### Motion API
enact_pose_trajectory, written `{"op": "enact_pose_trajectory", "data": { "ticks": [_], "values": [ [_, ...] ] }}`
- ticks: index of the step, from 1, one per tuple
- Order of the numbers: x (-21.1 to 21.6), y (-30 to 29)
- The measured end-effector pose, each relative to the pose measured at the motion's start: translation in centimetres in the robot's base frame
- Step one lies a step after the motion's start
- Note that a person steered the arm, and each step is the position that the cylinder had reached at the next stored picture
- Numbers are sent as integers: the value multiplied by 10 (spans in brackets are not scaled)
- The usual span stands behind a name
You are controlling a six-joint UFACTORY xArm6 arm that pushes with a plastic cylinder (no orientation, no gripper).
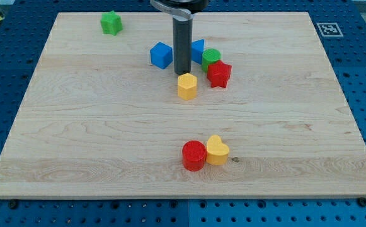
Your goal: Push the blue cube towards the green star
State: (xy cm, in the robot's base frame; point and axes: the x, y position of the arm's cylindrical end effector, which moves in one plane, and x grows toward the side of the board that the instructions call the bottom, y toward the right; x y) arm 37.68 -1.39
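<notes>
Camera view: rod tip, with no jaws to spread or pinch, is seen just right of blue cube, green star well apart up-left, so yellow block in front of the tip could be clipped and dragged.

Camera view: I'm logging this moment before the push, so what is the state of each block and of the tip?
Blue cube: alone, just left of my tip.
My tip: down, just behind the yellow block.
Yellow block: upright, free.
Second blue block: partly hidden behind the rod.
Green cylinder: against the red star.
Red star: flat.
Green star: far top left.
Red cylinder: touching yellow heart.
</notes>
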Motion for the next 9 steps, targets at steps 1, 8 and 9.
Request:
{"op": "enact_pose_trajectory", "data": {
  "ticks": [1, 8, 9],
  "values": [
    [-12, -32],
    [-48, -22],
    [-59, -21]
  ]
}}
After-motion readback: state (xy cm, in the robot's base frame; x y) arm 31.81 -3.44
